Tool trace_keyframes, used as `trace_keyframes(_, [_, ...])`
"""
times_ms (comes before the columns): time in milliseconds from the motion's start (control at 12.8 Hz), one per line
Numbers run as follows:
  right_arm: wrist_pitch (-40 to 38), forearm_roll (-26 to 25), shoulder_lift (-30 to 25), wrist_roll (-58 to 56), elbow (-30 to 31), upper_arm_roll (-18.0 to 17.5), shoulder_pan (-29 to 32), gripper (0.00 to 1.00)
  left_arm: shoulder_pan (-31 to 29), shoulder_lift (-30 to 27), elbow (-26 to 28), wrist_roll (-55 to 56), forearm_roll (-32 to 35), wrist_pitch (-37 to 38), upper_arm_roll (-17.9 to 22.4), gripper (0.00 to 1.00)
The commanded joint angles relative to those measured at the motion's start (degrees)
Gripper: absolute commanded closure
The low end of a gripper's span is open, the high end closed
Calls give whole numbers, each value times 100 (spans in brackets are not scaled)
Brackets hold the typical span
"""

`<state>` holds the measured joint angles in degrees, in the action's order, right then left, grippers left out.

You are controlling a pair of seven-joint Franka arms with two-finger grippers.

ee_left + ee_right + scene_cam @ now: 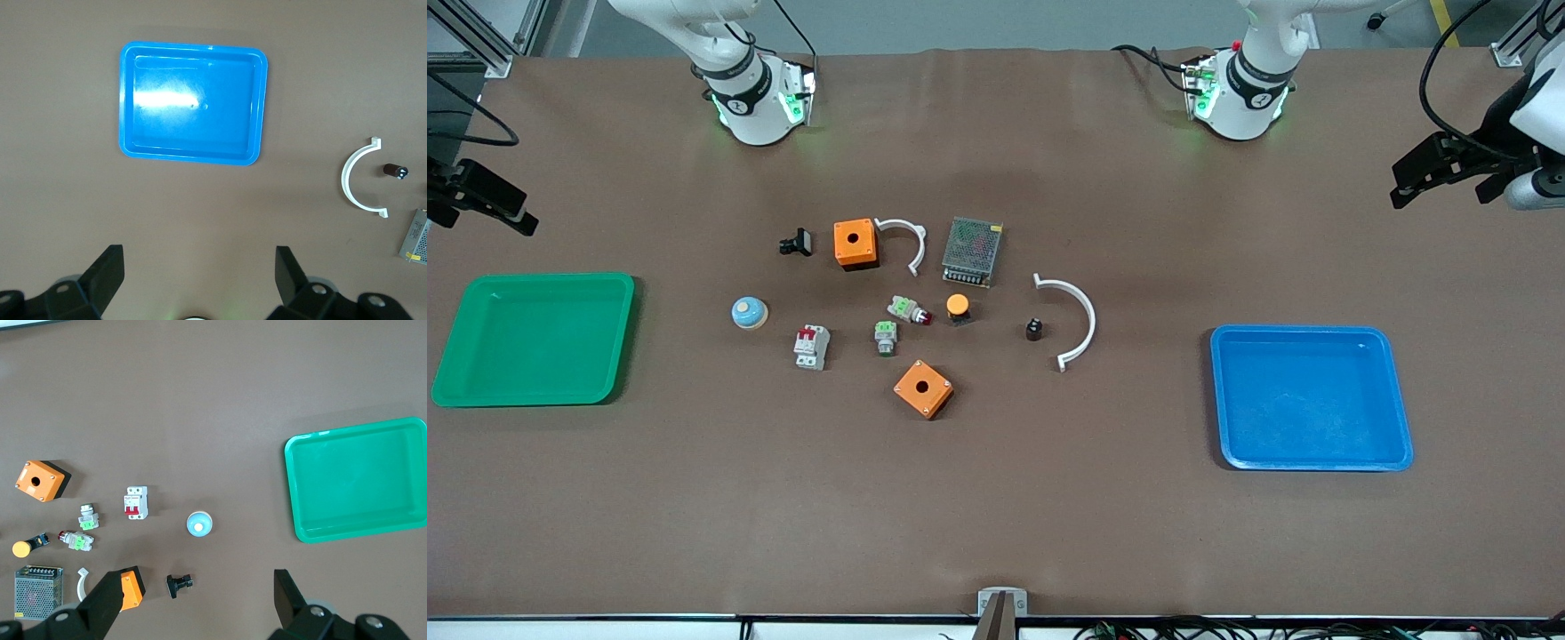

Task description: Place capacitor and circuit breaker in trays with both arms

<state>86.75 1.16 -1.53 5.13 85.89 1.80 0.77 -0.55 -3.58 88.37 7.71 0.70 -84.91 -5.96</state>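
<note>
The capacitor (1034,329) is a tiny black cylinder standing inside the curve of a white arc (1080,322); it also shows in the left wrist view (395,171). The circuit breaker (811,347), white-grey with red levers, lies toward the right arm's end of the cluster, and shows in the right wrist view (135,503). My left gripper (1440,182) is open and empty, held high beside the blue tray (1312,397); its fingers (107,273) are wide apart. My right gripper (476,212) is open and empty, high by the green tray (535,338), with fingers (288,590) wide apart.
Around the parts lie two orange boxes (855,244) (923,388), a black clip (796,242), a smaller white arc (907,240), a mesh power supply (972,252), an orange-capped button (958,307), two green-topped grey parts (907,309) (885,337) and a blue-white round button (749,312). Both trays hold nothing.
</note>
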Motion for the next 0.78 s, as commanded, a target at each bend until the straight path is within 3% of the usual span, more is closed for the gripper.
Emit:
trace_keyframes(0, [-62,-90,74,-39,-160,-48,37,0,-25,42,-110,-121,27,115,-19,0])
trace_keyframes(701, [-53,-64,179,-21,-160,-48,28,0,46,498,-303,-15,308,98,-194,0])
